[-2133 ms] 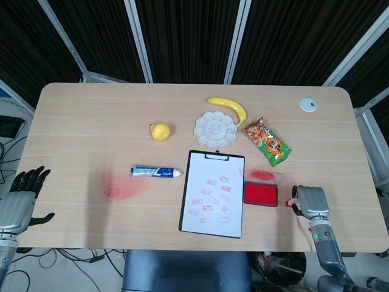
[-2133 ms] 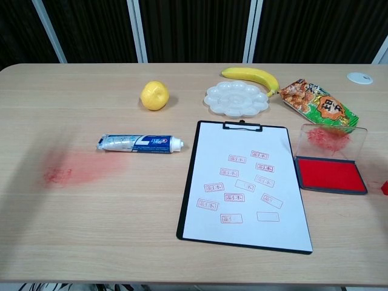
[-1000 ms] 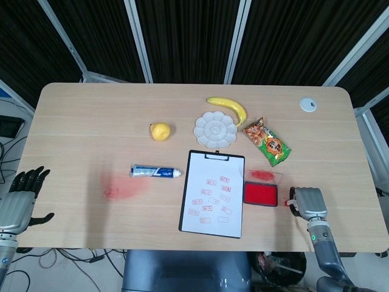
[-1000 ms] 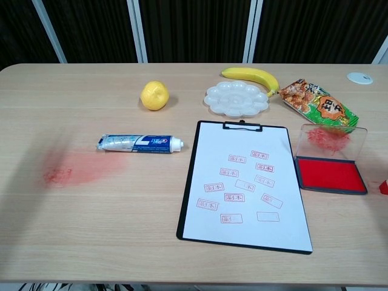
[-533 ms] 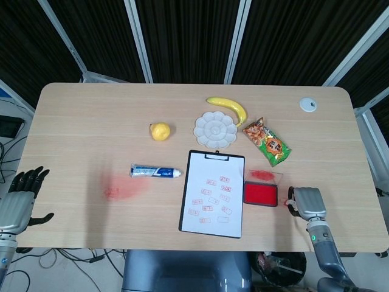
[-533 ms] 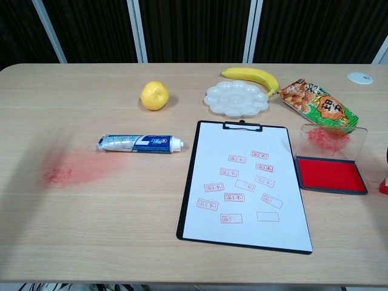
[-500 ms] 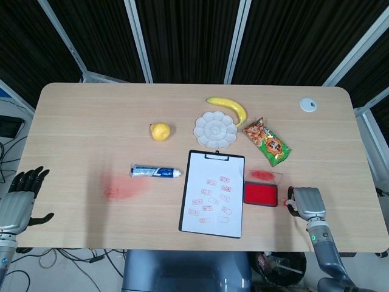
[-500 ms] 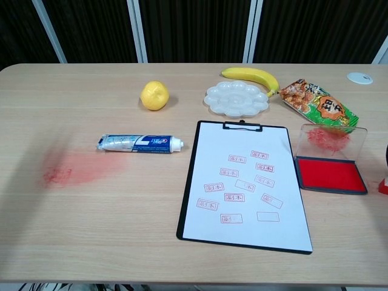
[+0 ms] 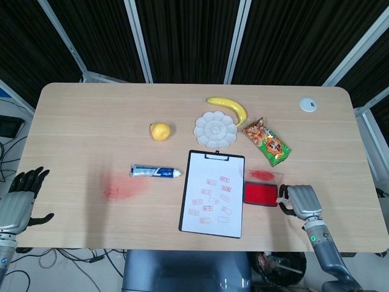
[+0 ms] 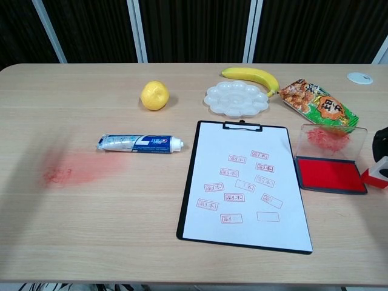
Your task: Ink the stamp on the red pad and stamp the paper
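The red ink pad lies open right of the clipboard, its clear lid smeared red and standing behind it. The clipboard's white paper carries several red stamp marks. My right hand sits just right of the pad and holds the small red and white stamp at the pad's right edge. In the chest view only the stamp and a dark bit of that hand show at the frame's right border. My left hand hangs off the table's left edge, fingers spread, holding nothing.
A toothpaste tube and a red smear lie left of the clipboard. Behind it are a lemon, a white palette, a banana and a snack bag. A white disc sits far right.
My right hand has moved left with the stamp, from beside the table's right front area up to the ink pad's right edge. The left hand has not moved.
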You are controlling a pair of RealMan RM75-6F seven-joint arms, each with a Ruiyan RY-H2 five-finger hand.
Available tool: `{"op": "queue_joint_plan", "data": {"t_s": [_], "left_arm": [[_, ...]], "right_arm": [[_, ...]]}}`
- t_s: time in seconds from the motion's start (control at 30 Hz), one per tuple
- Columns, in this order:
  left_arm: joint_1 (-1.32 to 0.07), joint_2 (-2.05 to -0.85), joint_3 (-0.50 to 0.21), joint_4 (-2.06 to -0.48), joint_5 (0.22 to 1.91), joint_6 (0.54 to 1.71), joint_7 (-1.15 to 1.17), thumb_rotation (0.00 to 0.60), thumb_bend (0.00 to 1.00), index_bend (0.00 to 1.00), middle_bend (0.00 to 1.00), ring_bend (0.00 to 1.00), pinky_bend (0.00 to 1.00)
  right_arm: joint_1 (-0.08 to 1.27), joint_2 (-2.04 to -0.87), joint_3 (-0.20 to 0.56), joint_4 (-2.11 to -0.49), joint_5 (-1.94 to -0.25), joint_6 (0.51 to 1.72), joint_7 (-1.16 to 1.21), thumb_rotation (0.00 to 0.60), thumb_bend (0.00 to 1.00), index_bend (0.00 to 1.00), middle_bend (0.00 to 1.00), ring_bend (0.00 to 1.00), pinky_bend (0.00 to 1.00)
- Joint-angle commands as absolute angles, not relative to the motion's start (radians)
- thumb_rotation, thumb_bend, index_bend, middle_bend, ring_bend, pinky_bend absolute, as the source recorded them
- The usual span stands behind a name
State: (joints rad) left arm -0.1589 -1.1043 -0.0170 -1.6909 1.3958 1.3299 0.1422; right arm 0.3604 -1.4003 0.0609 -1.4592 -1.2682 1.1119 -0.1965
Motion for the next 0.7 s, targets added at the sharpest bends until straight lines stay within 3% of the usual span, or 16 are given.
{"op": "queue_joint_plan", "data": {"t_s": [0.03,0.33,0.7], "left_arm": [[-0.159,-1.104,-0.017,-1.692,1.395,1.329,0.141,0.600,0.01,0.00,0.00,0.00,0.00],[-0.160,-1.103,-0.016,-1.692,1.396,1.327,0.142,0.600,0.01,0.00,0.00,0.00,0.00],[-0.159,-1.106,-0.015,-1.690,1.402,1.333,0.142,0.600,0.01,0.00,0.00,0.00,0.00]], "right_arm": [[0.364,-1.390,0.054,-1.454,-1.336,1.128,-0.115,0.600,0.88,0.86,0.74,0.83,0.86],[0.367,-1.370,0.018,-1.464,-1.487,1.177,-0.007,0.600,0.89,0.90,0.78,0.87,0.86],[0.400,-1.396,0.033,-1.504,-1.499,1.152,-0.046,0.600,0.88,0.91,0.81,0.89,0.88]]}}
